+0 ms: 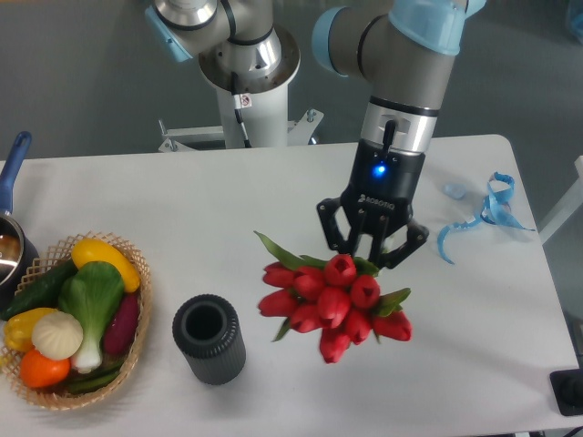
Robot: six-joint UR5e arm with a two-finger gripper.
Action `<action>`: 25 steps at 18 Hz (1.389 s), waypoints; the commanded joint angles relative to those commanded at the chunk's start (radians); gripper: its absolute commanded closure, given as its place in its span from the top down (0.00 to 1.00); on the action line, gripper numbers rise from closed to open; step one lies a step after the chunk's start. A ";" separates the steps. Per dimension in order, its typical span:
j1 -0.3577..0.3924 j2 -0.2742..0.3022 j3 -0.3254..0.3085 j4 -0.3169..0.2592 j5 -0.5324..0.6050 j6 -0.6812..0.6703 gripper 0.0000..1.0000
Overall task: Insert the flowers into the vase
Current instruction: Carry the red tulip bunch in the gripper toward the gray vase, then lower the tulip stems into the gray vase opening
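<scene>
Bunching red buds, the flowers [332, 305] hang from the claw [371, 253].

A white table [228, 200] with rounded far corners fills most of the view under even, soft light with faint shadows. Beyond its far edge lies a plain grey floor [82, 82], and a white metal frame [196, 135] shows just past that edge. At the near right corner sits a small black object [569, 391]
</scene>
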State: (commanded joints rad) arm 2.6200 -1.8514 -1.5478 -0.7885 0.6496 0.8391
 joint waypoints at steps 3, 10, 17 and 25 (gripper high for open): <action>-0.014 -0.017 0.006 0.002 -0.114 -0.014 0.00; -0.093 -0.077 0.049 0.049 -0.383 -0.014 0.00; -0.143 -0.121 0.057 0.086 -0.384 0.032 0.00; -0.160 -0.163 0.043 0.087 -0.380 0.090 0.00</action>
State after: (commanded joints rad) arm 2.4605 -2.0141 -1.5048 -0.7010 0.2700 0.9295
